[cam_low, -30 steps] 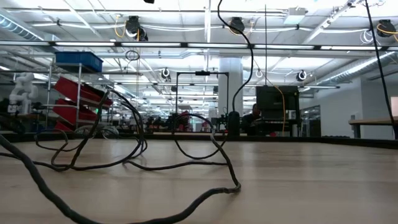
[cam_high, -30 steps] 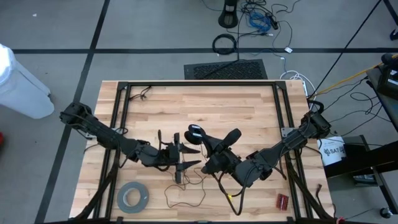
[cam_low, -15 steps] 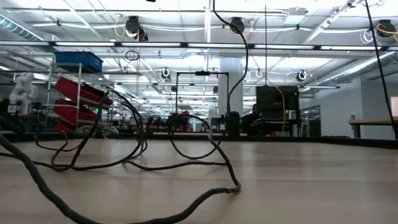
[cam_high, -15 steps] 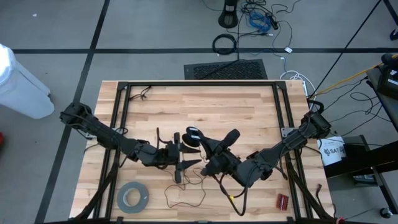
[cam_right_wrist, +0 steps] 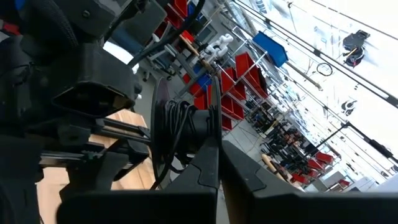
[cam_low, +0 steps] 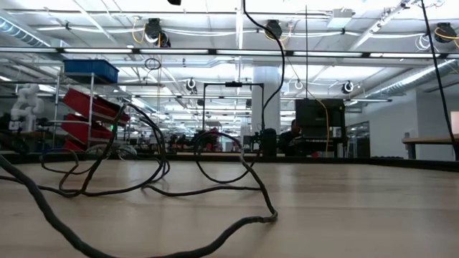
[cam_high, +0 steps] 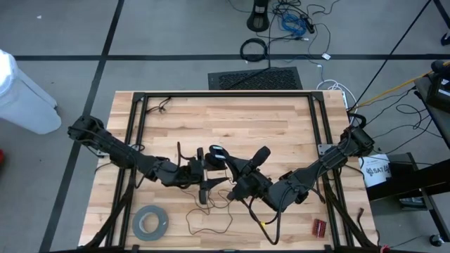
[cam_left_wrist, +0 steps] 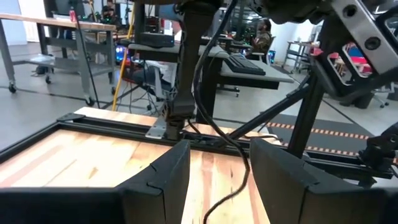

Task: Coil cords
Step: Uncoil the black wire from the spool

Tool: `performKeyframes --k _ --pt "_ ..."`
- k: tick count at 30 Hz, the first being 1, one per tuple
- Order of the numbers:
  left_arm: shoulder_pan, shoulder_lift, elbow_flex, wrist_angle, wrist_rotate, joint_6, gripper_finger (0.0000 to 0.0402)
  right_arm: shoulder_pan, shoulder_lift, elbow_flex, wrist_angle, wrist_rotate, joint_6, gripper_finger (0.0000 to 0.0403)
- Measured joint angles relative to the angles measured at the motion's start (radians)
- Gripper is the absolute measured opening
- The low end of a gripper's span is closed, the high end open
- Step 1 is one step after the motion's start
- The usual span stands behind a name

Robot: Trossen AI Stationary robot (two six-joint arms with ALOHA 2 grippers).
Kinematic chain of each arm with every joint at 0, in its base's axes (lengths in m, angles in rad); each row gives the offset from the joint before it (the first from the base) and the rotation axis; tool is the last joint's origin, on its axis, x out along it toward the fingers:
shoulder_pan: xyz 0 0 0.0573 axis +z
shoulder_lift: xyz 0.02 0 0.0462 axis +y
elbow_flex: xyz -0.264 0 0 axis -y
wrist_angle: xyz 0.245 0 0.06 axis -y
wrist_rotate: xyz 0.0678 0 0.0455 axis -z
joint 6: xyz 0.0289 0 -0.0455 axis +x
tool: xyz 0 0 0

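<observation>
Black wire (cam_low: 215, 188) runs in loose loops across our wooden table (cam_high: 281, 119), with more of it wound onto the small round disc (cam_high: 217, 155) held above mid-table. Our right gripper (cam_right_wrist: 214, 158) has its fingers pinched shut on that disc (cam_right_wrist: 180, 134), wire wrapped at its hub. Our left gripper (cam_high: 206, 176), just beside the disc, keeps its fingers (cam_left_wrist: 158, 180) parted, the wire (cam_left_wrist: 217, 202) passing between them. Grey tape roll (cam_high: 150, 222) lies near the table's front edge.
</observation>
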Motion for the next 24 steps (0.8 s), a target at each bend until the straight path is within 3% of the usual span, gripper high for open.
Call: performKeyframes --k 5,14,24 --pt "0.010 0.037 0.000 0.040 -0.004 0.005 0.0144 0.000 0.000 0.000 0.000 0.000 0.000 0.0000" --pt "0.009 0.112 0.000 0.133 -0.006 0.065 0.0012 0.001 0.000 0.000 -0.002 0.007 -0.013 0.0000" --pt "-0.020 0.039 0.000 0.108 -0.011 0.162 0.0003 0.023 0.000 0.000 -0.004 0.129 -0.087 0.0000"
